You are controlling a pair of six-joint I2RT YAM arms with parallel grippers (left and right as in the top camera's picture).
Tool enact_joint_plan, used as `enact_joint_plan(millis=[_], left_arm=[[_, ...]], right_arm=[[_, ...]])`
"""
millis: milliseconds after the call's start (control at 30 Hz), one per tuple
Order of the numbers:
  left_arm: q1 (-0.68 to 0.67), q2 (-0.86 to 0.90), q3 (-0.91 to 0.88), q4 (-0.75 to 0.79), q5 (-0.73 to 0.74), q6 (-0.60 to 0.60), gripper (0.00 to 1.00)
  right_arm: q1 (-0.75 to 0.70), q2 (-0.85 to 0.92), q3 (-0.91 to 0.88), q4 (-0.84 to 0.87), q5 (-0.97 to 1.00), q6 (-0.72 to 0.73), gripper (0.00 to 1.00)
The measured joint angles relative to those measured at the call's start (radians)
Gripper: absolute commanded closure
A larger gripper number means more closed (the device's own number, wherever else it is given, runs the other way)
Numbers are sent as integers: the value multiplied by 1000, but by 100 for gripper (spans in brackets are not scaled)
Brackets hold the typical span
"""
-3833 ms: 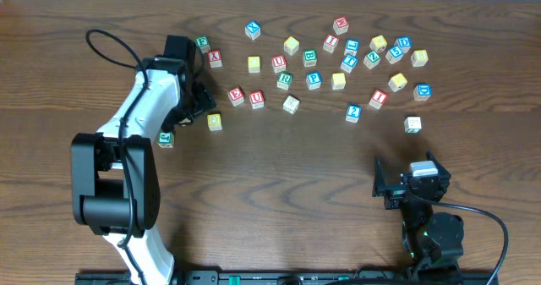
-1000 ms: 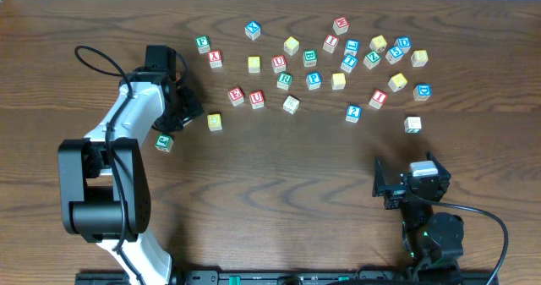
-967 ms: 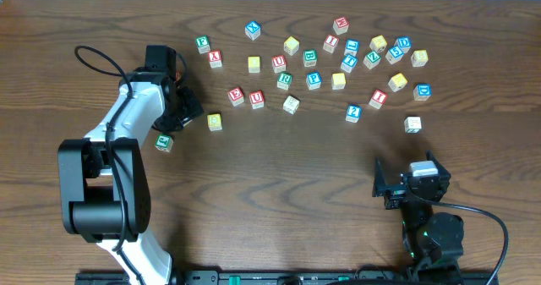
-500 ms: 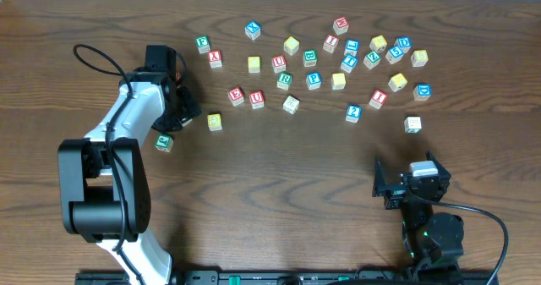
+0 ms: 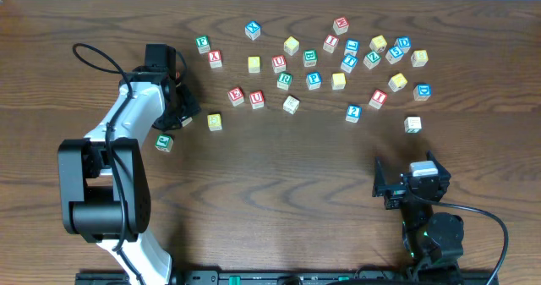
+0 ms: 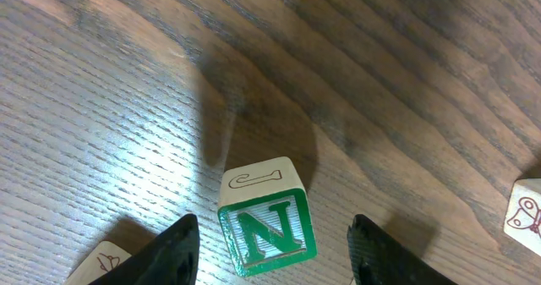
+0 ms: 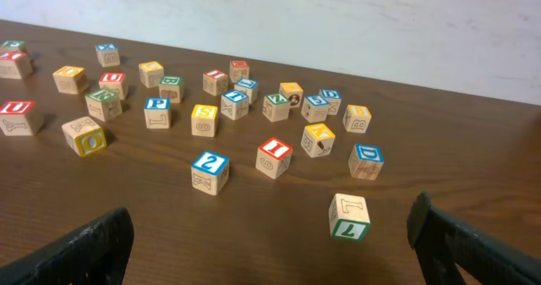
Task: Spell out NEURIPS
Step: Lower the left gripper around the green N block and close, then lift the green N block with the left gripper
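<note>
**N cube bracketed, not yet pinched**

Nearest, my right gripper (image 7: 269,213) hangs spread wide and empty. At near left, my left gripper (image 6: 272,238) straddles the green N cube (image 6: 269,231), fingers clear of both sides. N probably starts the word here. Farther off, the red E cube (image 5: 236,95) and red U cube (image 5: 257,99) sit side by side. About thirty cubes show overall.

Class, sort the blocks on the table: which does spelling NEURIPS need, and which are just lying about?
Needed (those I can read): green N, red E, red U, red I, blue P, yellow S.
Lying about: red A, blue D, yellow O.
</note>
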Motion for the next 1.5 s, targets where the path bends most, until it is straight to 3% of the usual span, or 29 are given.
enact_joint_plan(millis=[600, 767, 1233, 1500], left_arm=[[0, 0, -30, 1, 0, -1, 47], [0, 0, -30, 14, 0, -2, 60], [0, 0, -30, 21, 0, -3, 60], [0, 0, -30, 21, 1, -4, 67]], right_arm=[[0, 0, 0, 0, 0, 0, 1], [0, 0, 0, 0, 0, 0, 1], [0, 0, 0, 0, 0, 0, 1], [0, 0, 0, 0, 0, 0, 1]])
